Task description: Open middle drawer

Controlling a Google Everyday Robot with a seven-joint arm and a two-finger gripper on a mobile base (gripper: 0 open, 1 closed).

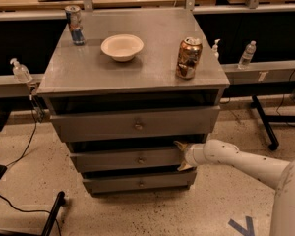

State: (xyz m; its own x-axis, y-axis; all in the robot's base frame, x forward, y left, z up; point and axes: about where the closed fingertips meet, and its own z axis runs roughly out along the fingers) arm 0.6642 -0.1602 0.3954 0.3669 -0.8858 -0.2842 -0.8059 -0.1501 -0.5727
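- A small clear pump bottle sits on the rail at the far left, apart from the cabinet.
- A blue and silver drink can stands upright at the back left of the flat grey metal worktop.
- A round cream bowl sits near the can, more to the middle.
- The job looks like it has only just begun. The middle drawer, a long flat grey metal front, sits between the top drawer and the bottom drawer.
- There is a dark gap above it, and I think it is already pulled partly out. The rest of the pulling is still to do.
- The middle drawer has one small round knob in its middle. Nothing touches the knob.
- A brown and gold drink can stands upright near the right front of the worktop.
- The pincer is at the right end of the middle drawer. Its two tan fingers are spread wide, one by the top edge and one by the bottom edge.
- They do not squeeze the front.
- The white arm comes in from the right.
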